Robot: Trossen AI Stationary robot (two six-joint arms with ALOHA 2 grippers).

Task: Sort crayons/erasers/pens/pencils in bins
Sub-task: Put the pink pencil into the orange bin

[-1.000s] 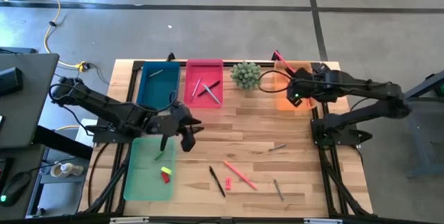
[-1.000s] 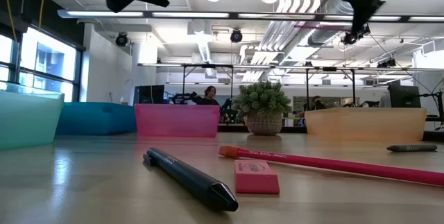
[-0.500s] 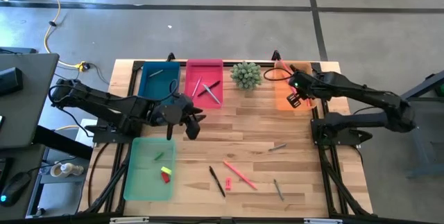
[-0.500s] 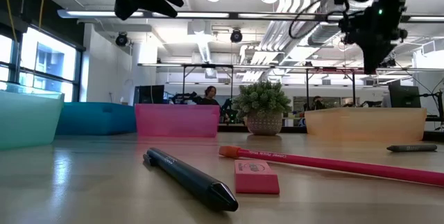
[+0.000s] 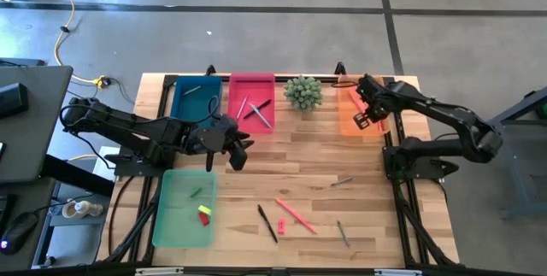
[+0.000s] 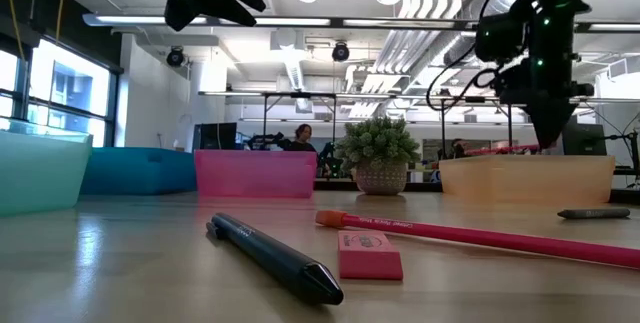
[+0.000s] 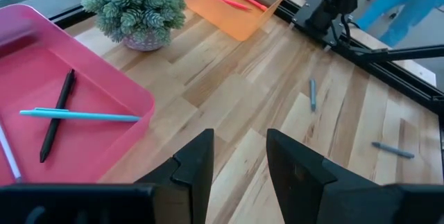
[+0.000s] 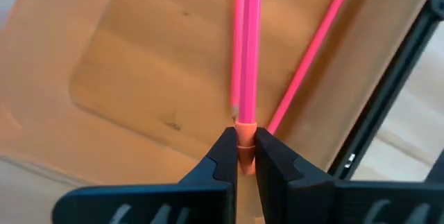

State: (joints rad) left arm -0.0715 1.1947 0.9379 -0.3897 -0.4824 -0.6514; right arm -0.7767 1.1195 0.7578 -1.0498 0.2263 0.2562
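Observation:
My right gripper [image 8: 243, 139] hangs over the orange bin [image 5: 359, 114] at the table's far right, shut on a pink pencil [image 8: 246, 44]. A second pink pencil [image 8: 309, 57] lies in that bin. My left gripper [image 7: 239, 137] is open with nothing between its fingers, above the table by the near edge of the pink bin [image 5: 251, 103]. Left of that is the teal bin [image 5: 194, 103]. The pale-green bin [image 5: 185, 208] at the near left holds small pieces, one of them red [image 5: 204, 217]. On the table lie a black pen [image 5: 267, 223], a pink pencil [image 5: 296, 214] and a red eraser [image 5: 281, 226]. My right gripper pinches the pencil's orange-banded end [image 8: 244, 128] between its two fingertips [image 8: 220, 156], coming from above and pointing steeply down. The pencil reaches out from the fingers over the bin floor, roughly level just above the bin's rim [image 6: 495, 149].
A small potted plant [image 5: 302, 92] stands between the pink and orange bins. Two grey sticks [image 5: 343, 181] [image 5: 343, 233] lie on the table's near right. The pink bin holds a black pen [image 7: 57, 113] and a light-blue stick [image 7: 80, 116]. Bare wood lies at the table's middle.
My right gripper has come down toward the orange bin with the pencil, tipping from a slant to point steeply downward. My left gripper has shifted a little toward the far edge, from over the green bin's corner to near the pink bin, then kept still.

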